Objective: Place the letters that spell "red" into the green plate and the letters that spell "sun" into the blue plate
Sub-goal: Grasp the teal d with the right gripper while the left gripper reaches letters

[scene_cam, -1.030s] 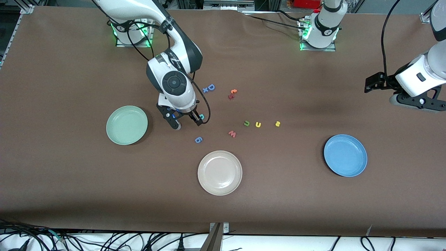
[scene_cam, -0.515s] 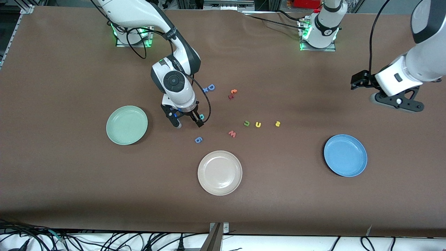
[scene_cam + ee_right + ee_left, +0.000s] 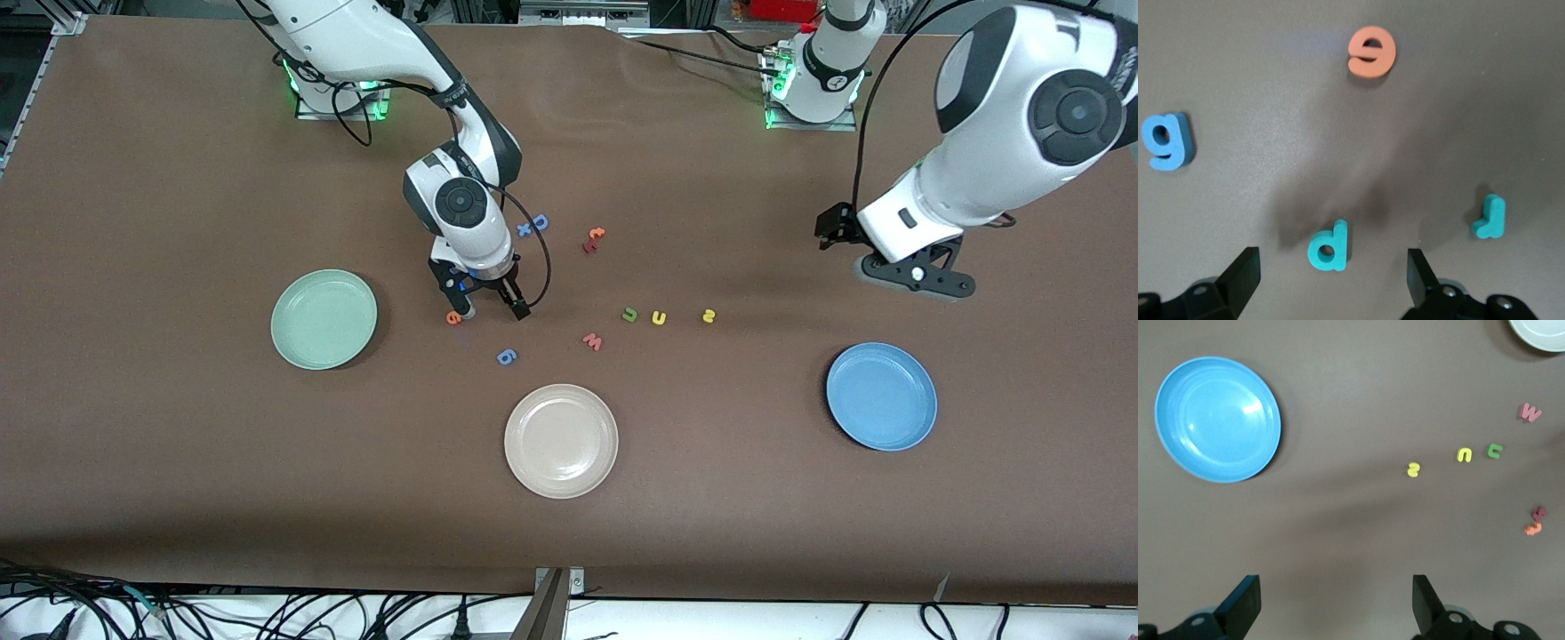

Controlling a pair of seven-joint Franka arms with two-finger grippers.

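Task status: no letter has been placed. The green plate (image 3: 324,318) and the blue plate (image 3: 881,396) both sit empty, so all six transfers remain.

Landmark for locations: the cream plate (image 3: 561,440), which plays no part in the task.

- "red" set: the orange e (image 3: 454,317), teal d (image 3: 1329,247) and teal r (image 3: 1489,217) lie farther from the front camera than the cream plate, toward the green plate's end of the table. In the front view only the e is exposed (my right hand covers the other two).
- "sun" set: the green arch (image 3: 629,314), yellow arch (image 3: 659,317) and yellow s (image 3: 709,316) lie in a row, also farther from the camera than the cream plate, toward the blue plate's end.
- Distractors: the blue g (image 3: 506,356) and pink w (image 3: 593,341) lie between the cream plate and the two sets.

Tool state:

- My right gripper (image 3: 491,305) is low over the "red" cluster, jaws spread wide and empty. The d lies between the fingertips in the right wrist view; no contact is visible.
- My left gripper (image 3: 916,277) hangs in the air over bare table between its base and the blue plate, jaws fully apart, holding nothing.
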